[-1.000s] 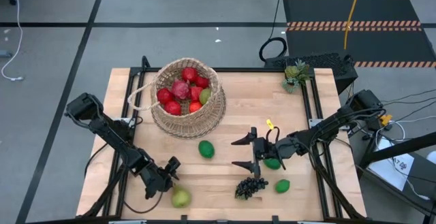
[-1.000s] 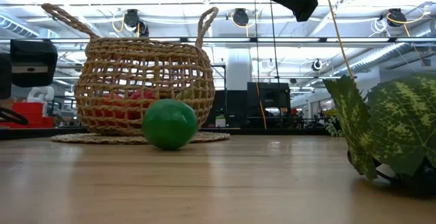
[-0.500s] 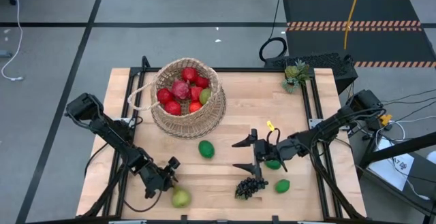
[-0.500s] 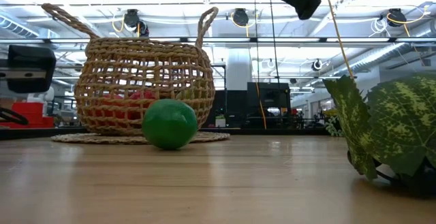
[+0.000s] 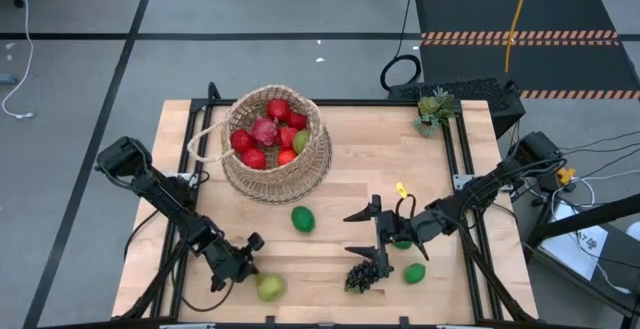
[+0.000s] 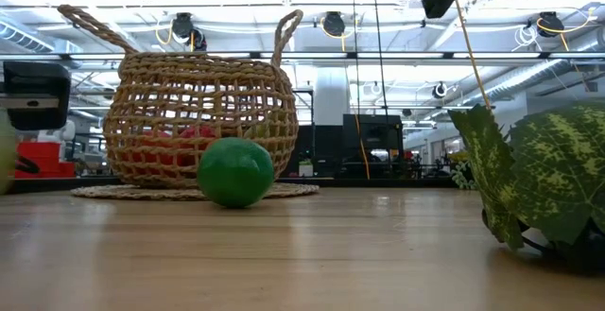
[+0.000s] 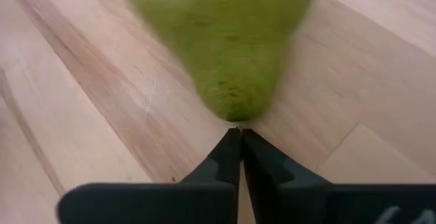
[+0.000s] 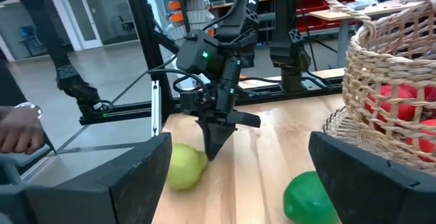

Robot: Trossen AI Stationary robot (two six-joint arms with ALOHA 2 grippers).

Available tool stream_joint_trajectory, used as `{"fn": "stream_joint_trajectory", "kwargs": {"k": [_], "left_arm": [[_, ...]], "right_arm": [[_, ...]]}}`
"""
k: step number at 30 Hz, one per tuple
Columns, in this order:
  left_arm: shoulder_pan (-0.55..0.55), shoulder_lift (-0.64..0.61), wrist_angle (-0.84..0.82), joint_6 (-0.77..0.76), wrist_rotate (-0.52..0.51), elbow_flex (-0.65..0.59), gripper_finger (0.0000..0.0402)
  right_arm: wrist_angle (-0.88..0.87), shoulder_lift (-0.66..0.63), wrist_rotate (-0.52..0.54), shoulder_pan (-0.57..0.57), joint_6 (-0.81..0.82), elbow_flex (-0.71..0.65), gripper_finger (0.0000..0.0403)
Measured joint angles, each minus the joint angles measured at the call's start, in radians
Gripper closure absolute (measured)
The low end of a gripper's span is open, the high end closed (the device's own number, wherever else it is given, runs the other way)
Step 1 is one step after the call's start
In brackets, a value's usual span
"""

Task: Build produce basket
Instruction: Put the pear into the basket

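Observation:
A yellow-green pear (image 5: 268, 288) lies on its side near the table's near-left edge. My left gripper (image 5: 250, 269) is shut, with its tips at the pear's narrow end. The wicker basket (image 5: 276, 144) stands at the far left, with red fruits and a pear inside. A lime (image 5: 303, 218) lies mid-table. Another lime (image 5: 414, 273) and a dark grape bunch (image 5: 368, 272) lie near right. My right gripper (image 5: 360, 234) hangs open above the table, just left of a third lime (image 5: 400, 240). Nothing is between its fingers. My left gripper touches the pear's narrow end (image 7: 235, 115) with its shut fingertips (image 7: 240, 139), slanting down from the table's left. The pear lies on the table beyond the tips. Whether a stem is caught between the tips, I cannot tell.
A small spiky potted plant (image 5: 432, 109) stands at the far right corner. The wood between the basket and the near edge holds a lime and the pear. In the right wrist view a person's hand (image 8: 17, 129) shows beyond the table.
My left gripper has shut beside the pear without moving off. The pear has shifted a little toward the table's right, and its edge now shows at the left side of the low view.

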Motion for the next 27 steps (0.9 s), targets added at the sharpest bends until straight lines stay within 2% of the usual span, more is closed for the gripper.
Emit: {"fn": "stream_joint_trajectory", "kwargs": {"k": [6,15,27], "left_arm": [[0.001,0.002,0.019,0.014,-0.015,-0.001,0.0393],[0.003,-0.007,0.017,0.059,-0.124,0.007,0.0399],[0.056,-0.215,-0.054,0.126,-0.217,0.007,0.0401]], "right_arm": [[0.001,0.000,0.049,0.010,0.000,0.000,0.0060],[0.010,-0.001,0.076,0.010,-0.002,0.000,0.0060],[0.017,-0.001,0.081,0.010,-0.002,0.000,0.0060]]}}
